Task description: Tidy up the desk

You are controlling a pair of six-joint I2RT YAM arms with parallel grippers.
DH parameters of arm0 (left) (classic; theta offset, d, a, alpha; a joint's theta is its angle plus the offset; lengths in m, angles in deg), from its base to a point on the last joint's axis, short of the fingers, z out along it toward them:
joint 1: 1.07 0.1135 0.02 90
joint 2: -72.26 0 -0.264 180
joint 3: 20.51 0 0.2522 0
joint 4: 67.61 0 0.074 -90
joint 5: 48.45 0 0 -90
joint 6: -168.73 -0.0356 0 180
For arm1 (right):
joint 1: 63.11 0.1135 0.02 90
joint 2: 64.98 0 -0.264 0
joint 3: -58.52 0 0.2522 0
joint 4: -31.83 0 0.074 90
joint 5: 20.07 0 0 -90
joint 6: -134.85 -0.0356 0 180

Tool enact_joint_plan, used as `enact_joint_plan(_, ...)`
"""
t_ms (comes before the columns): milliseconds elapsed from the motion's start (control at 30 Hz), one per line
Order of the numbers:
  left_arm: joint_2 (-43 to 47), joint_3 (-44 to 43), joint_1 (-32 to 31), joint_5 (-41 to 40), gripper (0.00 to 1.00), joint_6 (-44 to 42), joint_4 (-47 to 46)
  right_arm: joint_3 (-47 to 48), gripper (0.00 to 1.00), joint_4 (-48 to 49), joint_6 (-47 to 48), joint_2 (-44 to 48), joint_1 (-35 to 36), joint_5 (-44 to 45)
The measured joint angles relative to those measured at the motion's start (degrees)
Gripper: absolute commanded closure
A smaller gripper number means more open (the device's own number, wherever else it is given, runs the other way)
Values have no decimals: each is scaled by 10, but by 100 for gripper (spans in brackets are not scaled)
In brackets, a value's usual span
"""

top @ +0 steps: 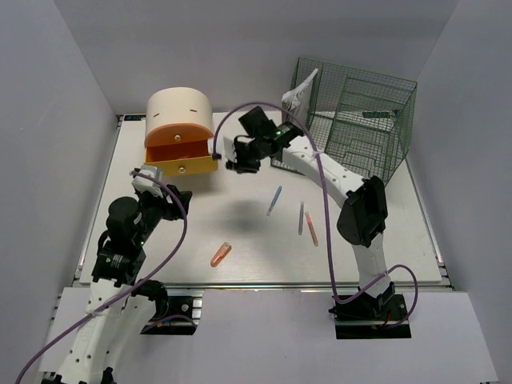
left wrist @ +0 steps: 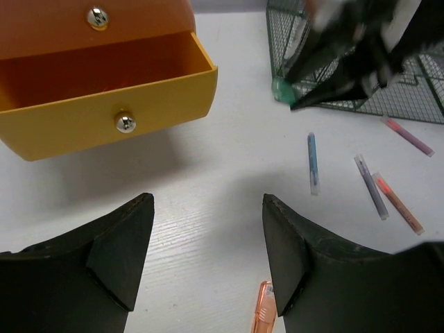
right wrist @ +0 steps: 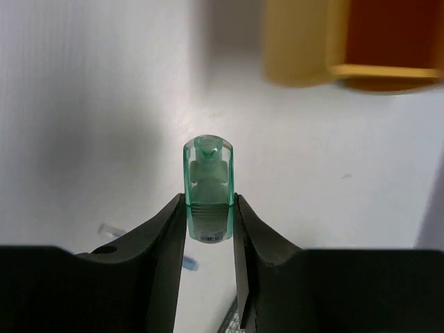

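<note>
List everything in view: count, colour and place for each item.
desk: one, white, under everything
drawer box: one, cream with orange drawers, far left; lower drawer open
wire rack: one, green, far right
white sheet: one, at the rack's left corner; too unclear to name
blue pen: one, mid-desk
purple pen: one, mid-desk
red pen: one, beside the purple one
pink pen: one, by the rack
orange marker: one, near edge of the desk
green marker: one, clear green, in the right gripper
left gripper: black, open, above the desk before the drawer box
right gripper: black, shut on the green marker, beside the open drawer
</note>
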Motion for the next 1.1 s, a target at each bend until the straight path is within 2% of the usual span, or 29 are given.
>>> enact_joint_plan(167, 39, 2, 0, -19, 27, 2, -10, 81, 100, 49, -115, 18, -7, -11)
enact_joint_plan(333, 62, 11, 0, -38, 26, 5, -17, 145, 100, 137, -172, 4, 6, -11)
enact_joint_plan(533, 62, 12, -1, -46, 26, 7, -16, 147, 100, 240, -214, -22, 21, -10)
enact_joint_plan(800, 62, 15, -1, -46, 26, 7, -17, 147, 100, 308, -252, -95, 32, 14)
enact_joint_plan(933, 58, 15, -1, -46, 25, 7, -16, 147, 83, 325, -261, -125, 35, 32)
enact_joint_plan(967, 58, 15, -1, -46, 25, 7, -17, 147, 70, 325, -261, -129, 35, 35)
enact_joint_plan(1067, 58, 16, -1, -45, 24, 7, -17, 147, 55, 325, -262, -132, 35, 40)
enact_joint_plan(1100, 58, 16, -1, -43, 25, 7, -17, 147, 53, 327, -264, -132, 35, 41)
